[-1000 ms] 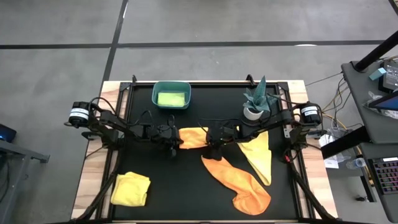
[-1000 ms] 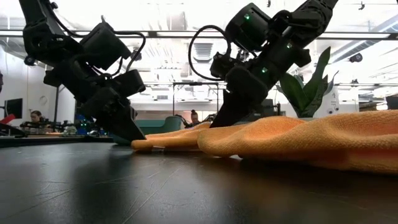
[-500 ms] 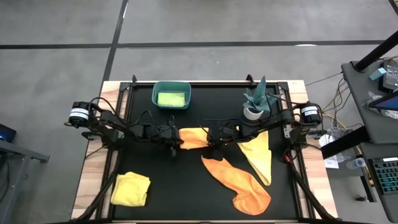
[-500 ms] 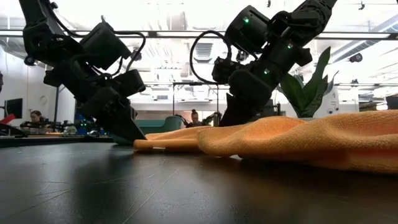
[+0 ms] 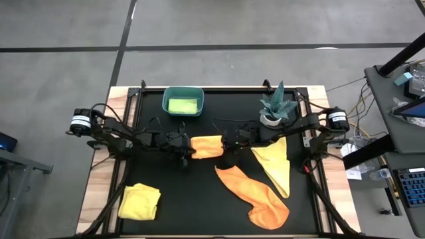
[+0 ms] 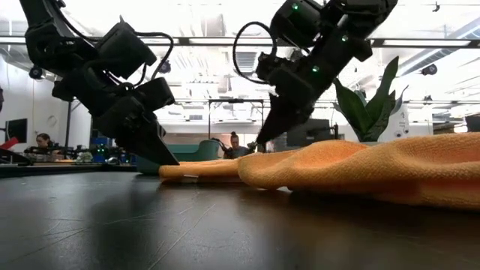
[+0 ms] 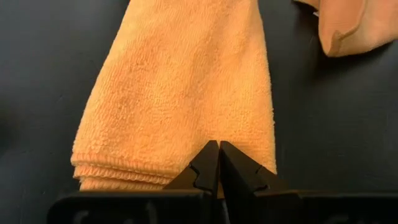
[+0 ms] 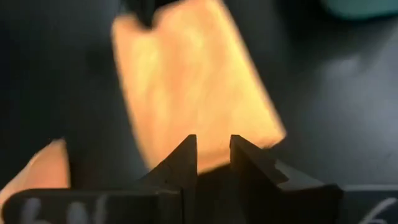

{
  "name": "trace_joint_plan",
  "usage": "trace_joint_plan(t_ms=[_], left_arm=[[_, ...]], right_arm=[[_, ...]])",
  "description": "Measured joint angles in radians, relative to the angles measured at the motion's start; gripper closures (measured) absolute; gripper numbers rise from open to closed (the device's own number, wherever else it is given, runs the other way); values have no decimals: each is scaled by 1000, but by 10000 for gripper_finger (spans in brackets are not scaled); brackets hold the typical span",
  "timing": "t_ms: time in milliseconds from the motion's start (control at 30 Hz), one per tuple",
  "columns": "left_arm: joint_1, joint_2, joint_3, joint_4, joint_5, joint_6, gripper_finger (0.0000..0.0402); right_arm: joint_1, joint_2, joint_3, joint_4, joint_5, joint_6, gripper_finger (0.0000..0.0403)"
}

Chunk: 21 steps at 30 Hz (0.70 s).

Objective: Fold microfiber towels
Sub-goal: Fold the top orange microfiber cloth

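The folded orange towel (image 5: 207, 146) lies mid-surface between both pincers in the high view, a neat rectangle. The low view shows the right pincer (image 6: 264, 141) lifted clear of it. In the left wrist view, the left pincer (image 7: 218, 163) is shut, empty, at the layered edge. In the right wrist view, its fingers stand slightly parted, empty. Pressing the fold flat would help.

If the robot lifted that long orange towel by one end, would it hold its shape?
Probably not. The orange towel lies in soft wrinkles, so it would likely droop and swing. It looks light, and its fuzzy surface should grip rather than slip.
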Motion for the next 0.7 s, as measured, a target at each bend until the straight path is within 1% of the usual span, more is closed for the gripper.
trace_joint_plan(t_ms=[100, 267, 400, 500, 600, 700], left_arm=[[0, 0, 0, 1, 0, 0, 401], [0, 1, 0, 7, 0, 0, 401], [0, 1, -1, 1, 0, -1, 401], [0, 1, -1, -34, 0, -15, 401], [0, 0, 0, -73, 0, -29, 401], [0, -1, 1, -84, 0, -34, 401]], right_arm=[[-4, 25, -3, 80, 23, -24, 339], [-4, 120, -8, 256, 20, -50, 388], [-4, 191, -9, 275, 19, -64, 394], [-9, 217, -9, 270, 20, -67, 394], [-10, 217, -8, 260, 20, -74, 394], [-10, 187, -9, 234, 20, -90, 394]])
